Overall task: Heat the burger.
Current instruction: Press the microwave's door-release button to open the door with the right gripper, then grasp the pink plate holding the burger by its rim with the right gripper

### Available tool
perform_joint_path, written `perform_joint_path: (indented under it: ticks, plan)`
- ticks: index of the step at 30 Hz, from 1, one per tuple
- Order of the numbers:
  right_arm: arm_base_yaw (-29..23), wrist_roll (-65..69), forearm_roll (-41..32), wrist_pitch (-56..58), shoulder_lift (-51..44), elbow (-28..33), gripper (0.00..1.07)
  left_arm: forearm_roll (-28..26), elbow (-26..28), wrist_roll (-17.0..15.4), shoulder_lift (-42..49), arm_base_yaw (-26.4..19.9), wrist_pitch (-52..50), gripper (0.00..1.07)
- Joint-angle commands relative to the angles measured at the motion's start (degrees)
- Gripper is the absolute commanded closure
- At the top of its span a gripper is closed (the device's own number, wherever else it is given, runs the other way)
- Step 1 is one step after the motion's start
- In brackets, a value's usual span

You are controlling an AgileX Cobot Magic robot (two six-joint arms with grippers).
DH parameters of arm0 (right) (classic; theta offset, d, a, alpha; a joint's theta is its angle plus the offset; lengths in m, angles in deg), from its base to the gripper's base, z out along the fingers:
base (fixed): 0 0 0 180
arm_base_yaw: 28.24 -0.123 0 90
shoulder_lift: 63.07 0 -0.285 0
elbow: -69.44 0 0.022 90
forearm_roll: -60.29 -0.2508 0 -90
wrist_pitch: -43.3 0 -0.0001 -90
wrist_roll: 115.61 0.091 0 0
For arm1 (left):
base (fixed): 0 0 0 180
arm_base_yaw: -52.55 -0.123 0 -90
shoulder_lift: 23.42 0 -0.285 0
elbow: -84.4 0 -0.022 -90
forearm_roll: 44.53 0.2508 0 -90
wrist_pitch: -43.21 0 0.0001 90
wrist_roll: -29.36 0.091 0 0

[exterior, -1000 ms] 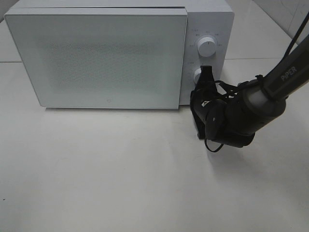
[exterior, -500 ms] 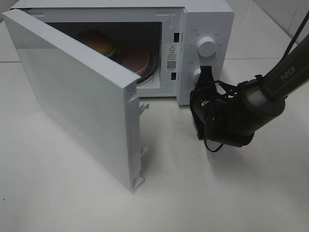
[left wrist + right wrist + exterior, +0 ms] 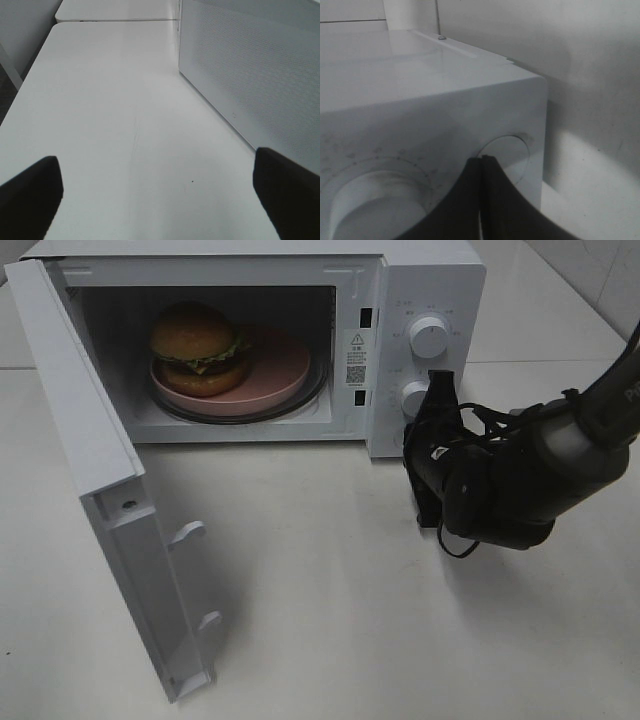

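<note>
The right gripper (image 3: 438,390), jaws pressed together, sits just right of the lower knob (image 3: 413,397) of a microwave (image 3: 430,280). The microwave stands on a white table (image 3: 330,590), with pale tiles (image 3: 590,270) at the far right. Its door (image 3: 100,480) stands open to the left. The burger (image 3: 198,348) is inside on a pink plate (image 3: 280,365), far left of that gripper. The left gripper (image 3: 157,197) is spread wide over the table beside the door.

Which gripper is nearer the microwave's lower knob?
Right. The right gripper, jaws shut, points tip-first right by the lower knob. The left gripper, jaws open, hangs over the table beside the open door, outside the overhead view.
</note>
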State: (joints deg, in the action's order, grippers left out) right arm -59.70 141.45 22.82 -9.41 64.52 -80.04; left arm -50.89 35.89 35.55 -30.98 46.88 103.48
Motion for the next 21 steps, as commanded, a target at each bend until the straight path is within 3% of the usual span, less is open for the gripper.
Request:
perform_joint_path:
  ticks: [1, 13, 21]
  plan:
    - [-1.3, 1.4, 0.6, -0.2, -2.9, 2.7, 1.07, -0.2, -0.2, -0.2, 1.2, -0.1, -0.7, 0.09]
    - [-4.3, 1.0, 1.4, 1.2, -11.3, 11.6, 1.07, -0.2, -0.2, -0.2, 1.2, -0.1, -0.7, 0.09]
    - [-4.3, -4.7, 2.8, 12.5, -19.4, 16.4, 1.07, -0.2, -0.2, -0.2, 1.2, -0.1, -0.7, 0.09]
